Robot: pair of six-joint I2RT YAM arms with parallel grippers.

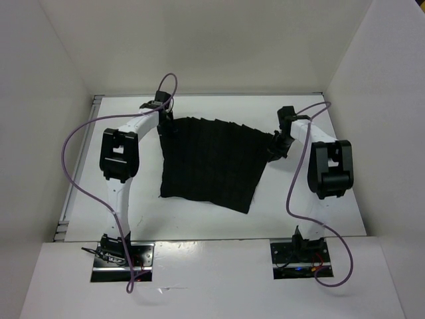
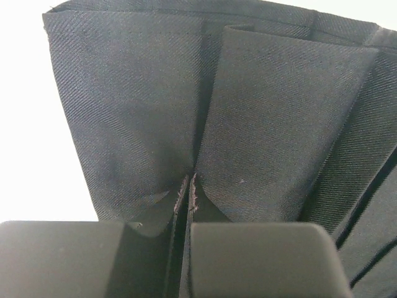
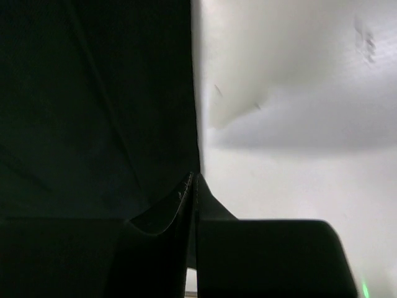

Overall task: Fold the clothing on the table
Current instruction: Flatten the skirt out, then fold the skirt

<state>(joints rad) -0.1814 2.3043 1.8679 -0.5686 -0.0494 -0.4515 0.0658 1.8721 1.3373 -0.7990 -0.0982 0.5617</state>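
Clothing (image 1: 212, 163) is lying across the middle of the white surface (image 1: 199, 222), between the two arms, with its pleats running from the far edge toward the arm bases. At the far left corner the left fingers (image 2: 260, 261) are pressing together on a fold, and a thin layer of black cloth is showing in the narrow slit between them. The right fingers (image 3: 267, 261) are pinching the far right corner in the same way, with the cloth's edge caught between them and bare white showing just beside it. From overhead, the far edge is stretching between the two grips. The near hem is slanting, its right end reaching closer to the bases than its left. Purple cables (image 1: 64, 156) are looping from each arm. I cannot tell whether the far edge is resting on the surface or raised off it.
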